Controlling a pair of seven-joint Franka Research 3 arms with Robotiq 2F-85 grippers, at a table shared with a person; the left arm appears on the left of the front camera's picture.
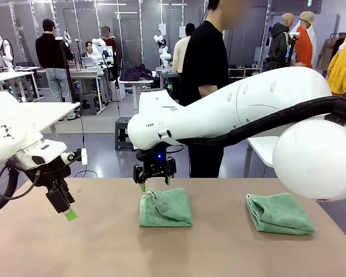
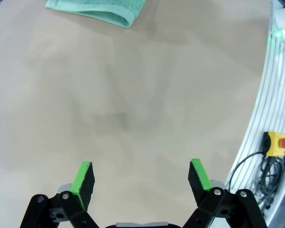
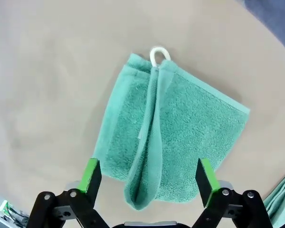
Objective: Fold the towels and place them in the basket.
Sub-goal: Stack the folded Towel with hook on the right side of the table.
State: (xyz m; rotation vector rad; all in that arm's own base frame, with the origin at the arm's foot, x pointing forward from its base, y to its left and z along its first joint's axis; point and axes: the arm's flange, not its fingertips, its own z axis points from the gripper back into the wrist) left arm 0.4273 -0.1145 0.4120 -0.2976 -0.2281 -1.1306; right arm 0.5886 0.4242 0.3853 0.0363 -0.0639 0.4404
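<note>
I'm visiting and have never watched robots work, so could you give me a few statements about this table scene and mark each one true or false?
1. Two soft mint-green terry-cloth towels lie on the tan table, the middle towel and the right-hand towel. True.
2. The right gripper is clamped on the middle towel. False: its jaws stand open just above the towel's far edge, holding nothing.
3. The middle towel has a small white hanging loop at one corner. True.
4. The left gripper is carrying a towel. False: it is open and empty over bare table.
5. The two towels are stacked on each other. False: they lie apart, side by side.
</note>
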